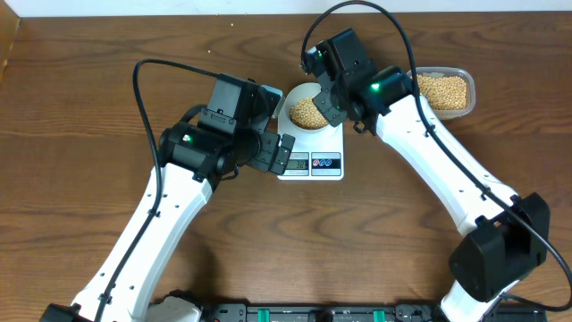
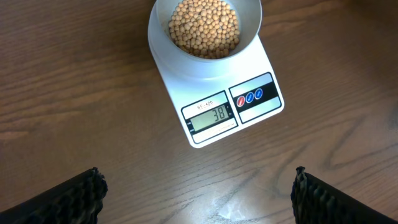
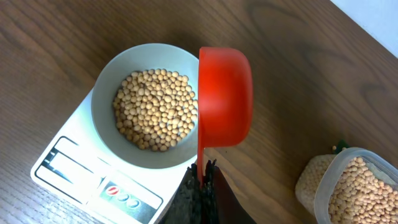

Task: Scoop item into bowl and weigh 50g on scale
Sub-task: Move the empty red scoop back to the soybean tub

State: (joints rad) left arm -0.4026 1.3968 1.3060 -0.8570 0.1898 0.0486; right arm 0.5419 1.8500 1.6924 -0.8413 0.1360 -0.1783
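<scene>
The right gripper (image 3: 202, 180) is pinched on the handle of a red scoop (image 3: 225, 96). The scoop is turned on edge just ahead of the fingers, its rim at the edge of the bowl (image 3: 106, 93) (the scoop's inside is hidden). The bowl, beside the scoop, holds a heap of soybeans (image 3: 155, 109) and sits on the white kitchen scale (image 3: 74, 138). A clear tub (image 3: 360, 151) of more beans lies back beside that wrist, on the opposite side. The left gripper (image 2: 199, 199) hangs spread wide and empty, with the scale ahead of it and its display (image 2: 211, 115) reading 38.
</scene>
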